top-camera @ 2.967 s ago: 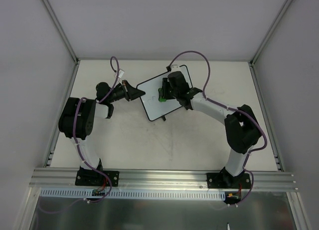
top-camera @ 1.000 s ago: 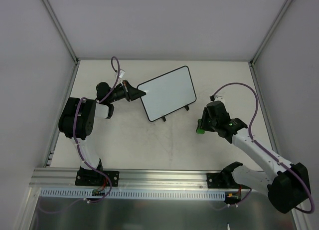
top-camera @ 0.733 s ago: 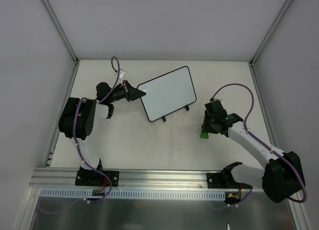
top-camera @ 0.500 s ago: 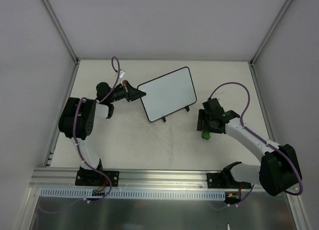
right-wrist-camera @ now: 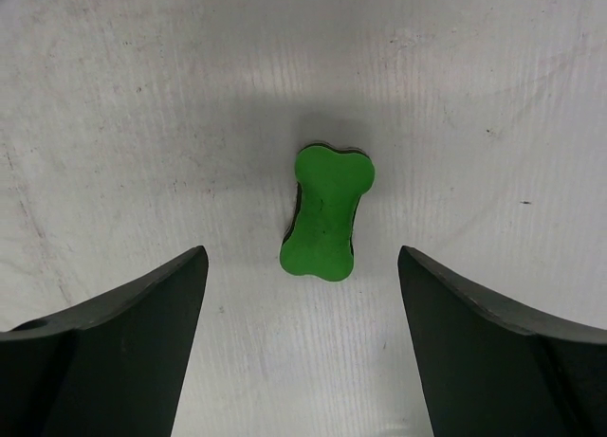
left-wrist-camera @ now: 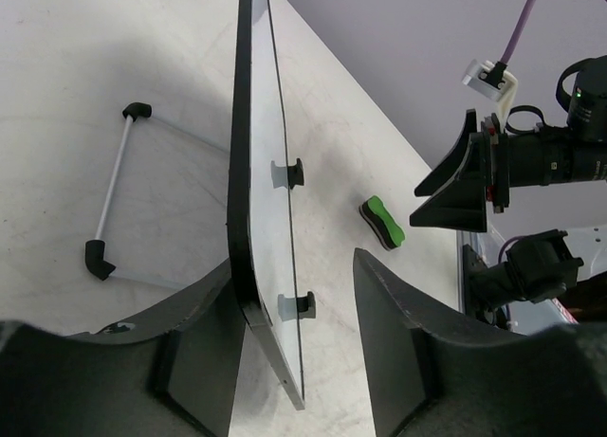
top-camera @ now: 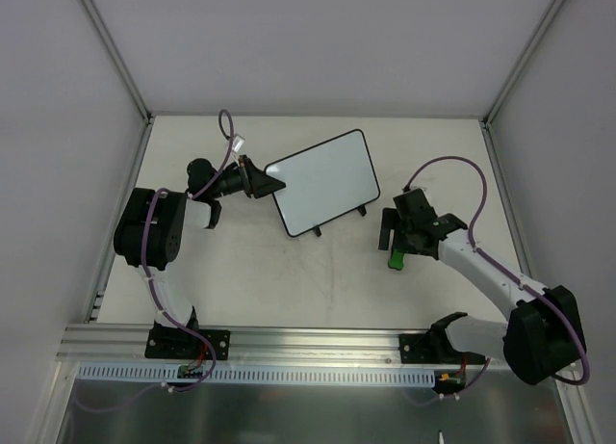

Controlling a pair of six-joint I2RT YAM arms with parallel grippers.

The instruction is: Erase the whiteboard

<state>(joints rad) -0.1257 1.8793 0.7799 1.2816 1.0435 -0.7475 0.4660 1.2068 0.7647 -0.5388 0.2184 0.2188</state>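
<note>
We see a pale table (top-camera: 241,280): the whiteboard (top-camera: 327,179) stands at our left gripper (top-camera: 274,182), a green eraser (top-camera: 395,262) below our right gripper (top-camera: 397,238).

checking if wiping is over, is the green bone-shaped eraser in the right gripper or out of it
Out. The green bone-shaped eraser lies on the table between the fingers of the open right gripper, touching neither.

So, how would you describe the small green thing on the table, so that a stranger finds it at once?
Start from the pale table and its white, black-framed whiteboard. Go to the right of the board, to the patch under the open right gripper. There lies the eraser: bone-shaped and the only bright green thing on the table.
</note>
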